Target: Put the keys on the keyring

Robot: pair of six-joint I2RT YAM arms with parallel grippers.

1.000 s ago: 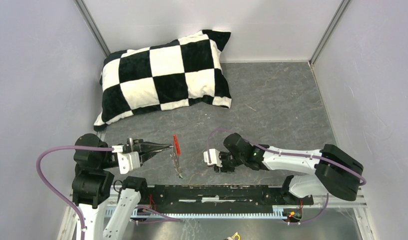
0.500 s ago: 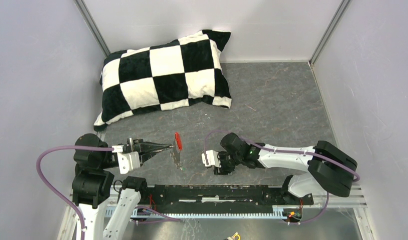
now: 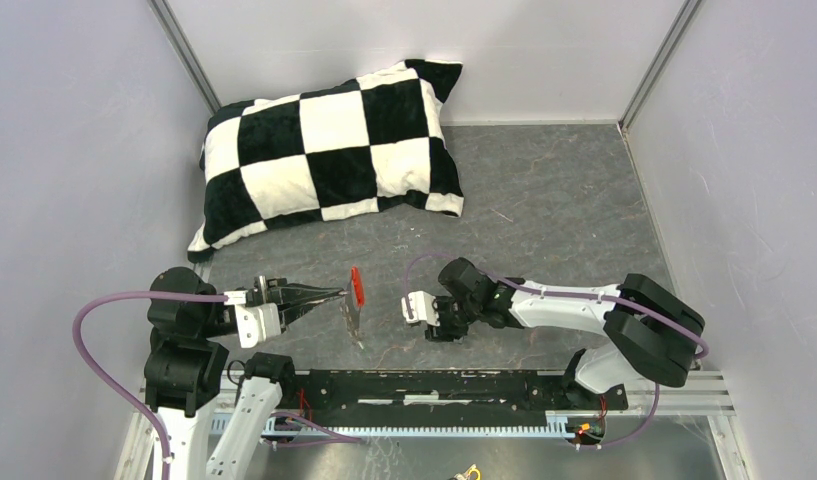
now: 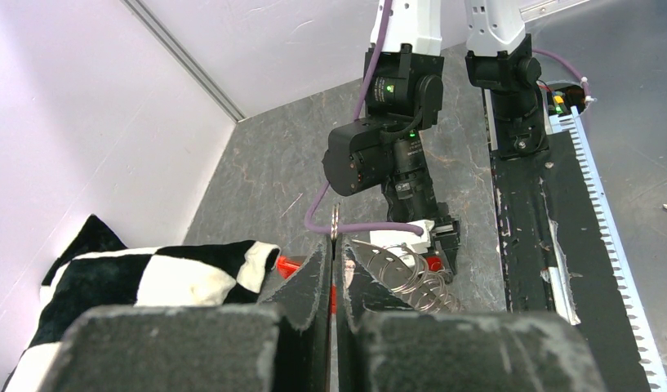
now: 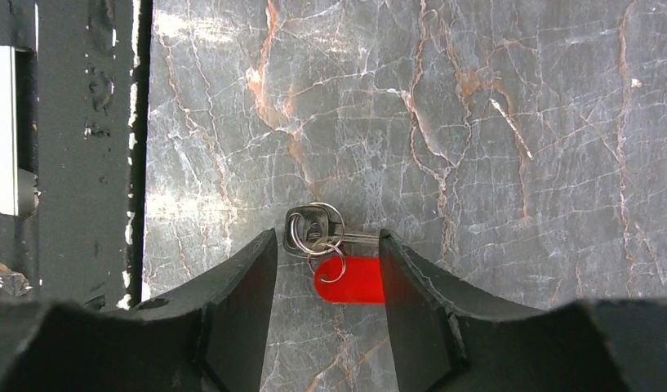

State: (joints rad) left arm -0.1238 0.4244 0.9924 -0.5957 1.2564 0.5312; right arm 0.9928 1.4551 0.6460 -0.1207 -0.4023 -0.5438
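My left gripper (image 3: 336, 294) is shut on the thin metal ring (image 4: 335, 222) of the keyring, held edge-on above the table. Its red fob (image 3: 356, 285) and silvery chain (image 3: 356, 322) hang from the fingertips, and coiled silver loops (image 4: 405, 273) show beside the right finger. A small key (image 5: 313, 231) lies flat on the table with little rings and a red plastic tab (image 5: 356, 280). My right gripper (image 5: 326, 245) points down over it, open, one finger on each side and neither touching. From above, that gripper (image 3: 431, 325) sits just right of the hanging chain.
A black-and-white checkered pillow (image 3: 329, 150) lies at the back left. A black rail (image 3: 444, 385) runs along the near edge, close to the key's left in the right wrist view (image 5: 85, 147). Pale walls (image 3: 74, 150) close in the sides and back.
The right arm has shifted a little to the left, toward the hanging chain, and its jaws have opened wider. The left gripper holds still with the keyring.
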